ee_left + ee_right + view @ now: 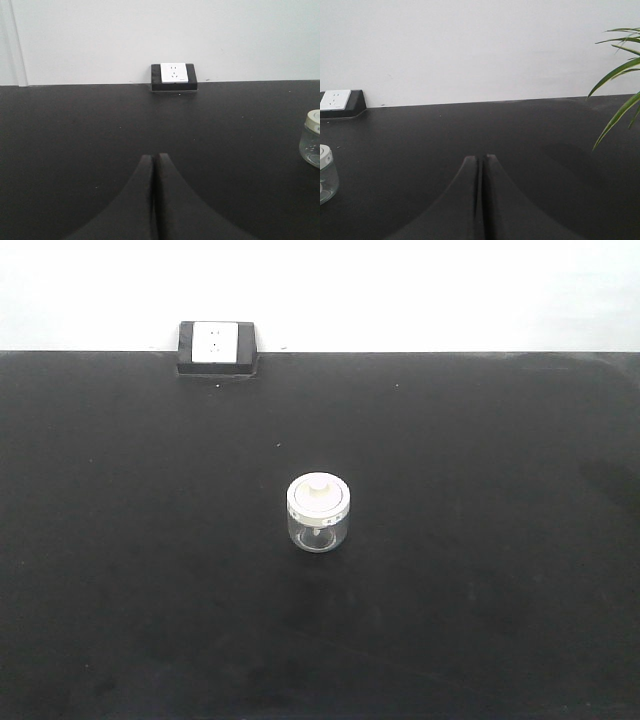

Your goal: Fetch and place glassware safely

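glass jar (318,513) lidded, upright (contents unclear) | l pincer (154,159) together | r pincer (481,160) together

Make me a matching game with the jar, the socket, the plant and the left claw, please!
Things:
1. jar
2. socket
3. plant
4. left claw

Descriptions:
A. green leaves at the right edge of the right wrist view
B. shut, holding nothing
C. clear glass with a cream lid, standing in the middle of the table
D. black and white, at the table's far edge by the wall

Pairs: 1-C, 2-D, 3-A, 4-B
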Available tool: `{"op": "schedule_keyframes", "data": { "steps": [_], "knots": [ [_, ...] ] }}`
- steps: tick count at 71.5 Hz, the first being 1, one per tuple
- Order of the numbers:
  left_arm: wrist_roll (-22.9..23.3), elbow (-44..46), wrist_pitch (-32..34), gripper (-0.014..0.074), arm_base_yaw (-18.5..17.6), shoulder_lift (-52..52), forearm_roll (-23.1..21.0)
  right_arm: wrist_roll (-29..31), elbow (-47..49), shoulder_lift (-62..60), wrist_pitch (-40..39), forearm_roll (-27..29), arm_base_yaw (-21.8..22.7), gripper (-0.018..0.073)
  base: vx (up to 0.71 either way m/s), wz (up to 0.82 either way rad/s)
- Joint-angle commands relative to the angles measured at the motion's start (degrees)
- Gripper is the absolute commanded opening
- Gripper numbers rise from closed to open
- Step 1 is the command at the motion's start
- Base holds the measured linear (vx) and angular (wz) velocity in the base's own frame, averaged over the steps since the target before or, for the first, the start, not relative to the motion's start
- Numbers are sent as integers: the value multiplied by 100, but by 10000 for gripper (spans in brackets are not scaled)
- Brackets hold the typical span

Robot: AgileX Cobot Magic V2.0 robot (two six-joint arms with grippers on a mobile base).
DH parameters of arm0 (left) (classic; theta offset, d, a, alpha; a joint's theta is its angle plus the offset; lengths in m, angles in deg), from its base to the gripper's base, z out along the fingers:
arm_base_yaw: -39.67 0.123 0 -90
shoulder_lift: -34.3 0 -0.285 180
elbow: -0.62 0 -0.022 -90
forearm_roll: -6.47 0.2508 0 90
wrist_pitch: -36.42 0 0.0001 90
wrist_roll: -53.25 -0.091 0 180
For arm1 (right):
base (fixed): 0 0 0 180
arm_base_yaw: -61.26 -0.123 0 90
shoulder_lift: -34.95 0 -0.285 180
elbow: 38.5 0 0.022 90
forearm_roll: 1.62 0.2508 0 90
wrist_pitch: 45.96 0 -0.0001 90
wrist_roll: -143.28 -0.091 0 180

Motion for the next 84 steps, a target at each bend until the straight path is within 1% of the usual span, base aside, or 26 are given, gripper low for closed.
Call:
{"op": "schedule_keyframes", "data": {
  "steps": [1,84],
  "knots": [
    [59,-151,388,-7,-37,-66,-18,-13,-116,-77,-440,0,28,-4,0,0],
    [59,-151,388,-7,-37,-66,-18,-12,-116,-77,-434,0,28,-4,0,0]
  ]
}}
